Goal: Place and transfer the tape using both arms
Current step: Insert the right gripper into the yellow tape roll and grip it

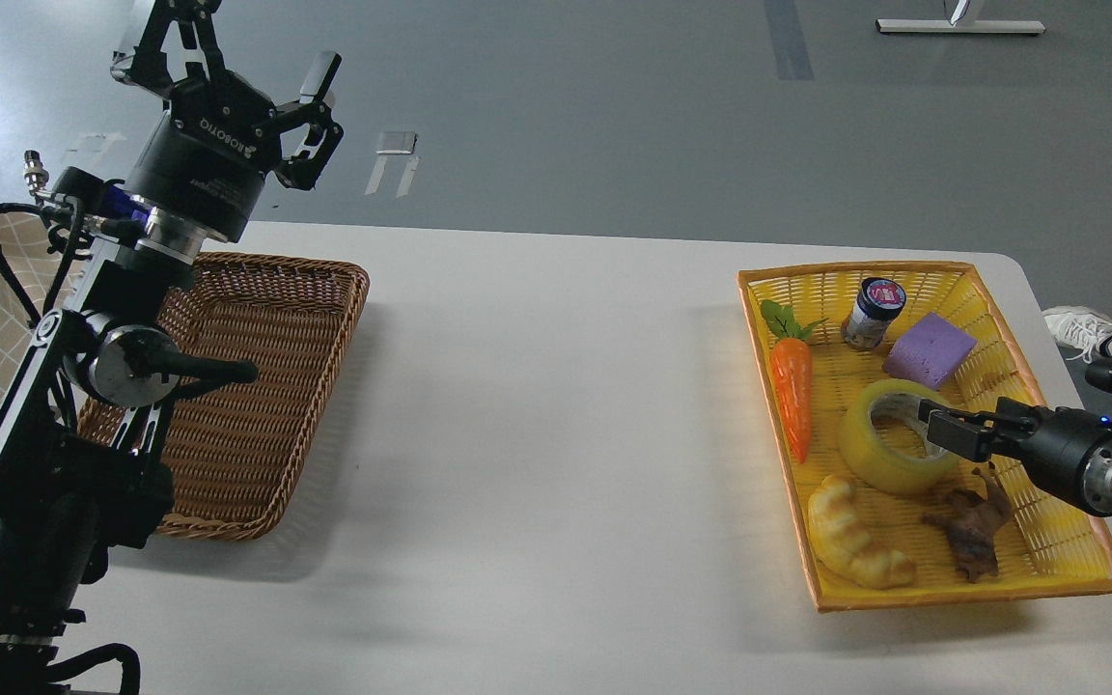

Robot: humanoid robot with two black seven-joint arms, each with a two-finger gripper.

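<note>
The tape (899, 436) lies flat in the yellow basket (1077, 565) on the right side of the white table (537, 405), roughly in the middle of the basket, its grey-white core facing up. Around it sit a toy carrot (792, 396) to the left, a small dark jar (873, 311) and a purple block (930, 349) on the far side, a bread-like toy (853, 544) at the near left, and a brown animal figure (971, 521) at the near right.

The right gripper (950, 430) comes in from the right edge, slanting down, with its tip over the right rim of the tape — its fingers merge into one dark block from this angle, so I cannot tell how far apart they stand or whether they have hold of the roll.

The left gripper (228, 72) is raised high on the far left, above the far corner of the brown wicker basket (276, 386). Its fingers are spread wide and hold nothing — the grey floor shows between them. The brown basket sits on the table's left side, well apart from the yellow one.
</note>
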